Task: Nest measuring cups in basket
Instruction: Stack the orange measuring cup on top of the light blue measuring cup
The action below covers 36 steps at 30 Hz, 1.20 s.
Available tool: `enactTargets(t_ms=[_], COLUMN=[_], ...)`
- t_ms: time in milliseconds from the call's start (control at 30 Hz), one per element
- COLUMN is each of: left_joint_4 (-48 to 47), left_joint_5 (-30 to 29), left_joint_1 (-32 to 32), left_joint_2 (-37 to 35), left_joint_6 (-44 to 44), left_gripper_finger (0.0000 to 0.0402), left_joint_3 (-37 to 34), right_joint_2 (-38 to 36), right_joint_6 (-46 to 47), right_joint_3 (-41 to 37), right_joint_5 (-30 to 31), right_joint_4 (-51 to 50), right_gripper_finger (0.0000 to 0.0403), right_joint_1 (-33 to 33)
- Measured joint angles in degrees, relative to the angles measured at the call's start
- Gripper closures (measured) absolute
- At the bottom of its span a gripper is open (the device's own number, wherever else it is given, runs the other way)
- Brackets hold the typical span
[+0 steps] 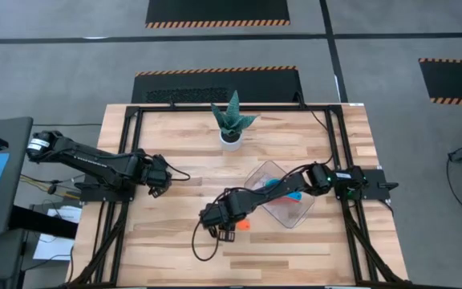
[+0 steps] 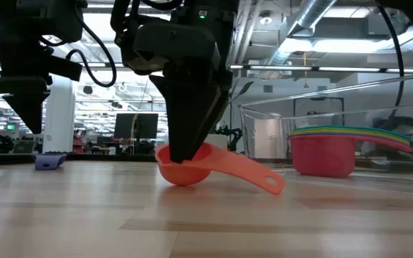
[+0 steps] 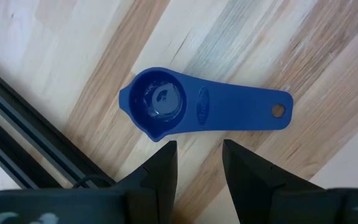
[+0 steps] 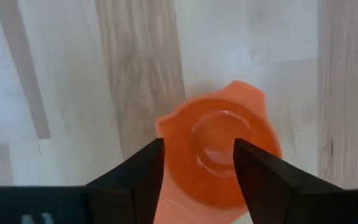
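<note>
An orange measuring cup lies on the table near the middle, its handle slanting down toward the basket side. My right gripper stands open right over its bowl, fingers pointing down. A dark blue measuring cup lies flat on the wood at the left. My left gripper hovers open above it, clear of it. The clear basket at the right holds several nested cups with fanned handles. My right gripper comes at the orange cup from above, pointing down. One finger is over the bowl's rim and the other over its opposite side. I cannot tell whether either finger touches the cup. The cup's bowl rests on the table.
A white pot with a spiky green plant stands at the table's far middle. Black frame rails run along the left and right sides. Bare wood lies along the near edge.
</note>
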Motion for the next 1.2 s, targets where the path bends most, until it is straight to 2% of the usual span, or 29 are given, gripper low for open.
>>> enactTargets(t_ms=[200,400,767,1200], left_joint_4=[0.0,0.0,0.1,0.1], left_joint_5=[0.0,0.0,0.0,0.0], left_joint_1=[0.0,0.0,0.0,0.0], left_joint_2=[0.0,0.0,0.0,0.0], left_joint_6=[0.0,-0.1,-0.2,-0.3], left_gripper_finger=[0.0285,0.0285,0.0285,0.0285], left_joint_3=[0.0,0.0,0.0,0.0], right_joint_2=[0.0,0.0,-0.1,-0.1], right_joint_6=[-1.2,-1.3,2.1,3.5], right_joint_3=[0.0,0.0,3.6,5.6], right_joint_5=[-0.4,-6.2,-7.5,-9.0], right_joint_4=[0.1,0.1,-2.3,-1.4], right_gripper_finger=[0.0173,0.0172,0.0174,0.0176], right_joint_1=[0.0,-0.2,-2.7,-1.4])
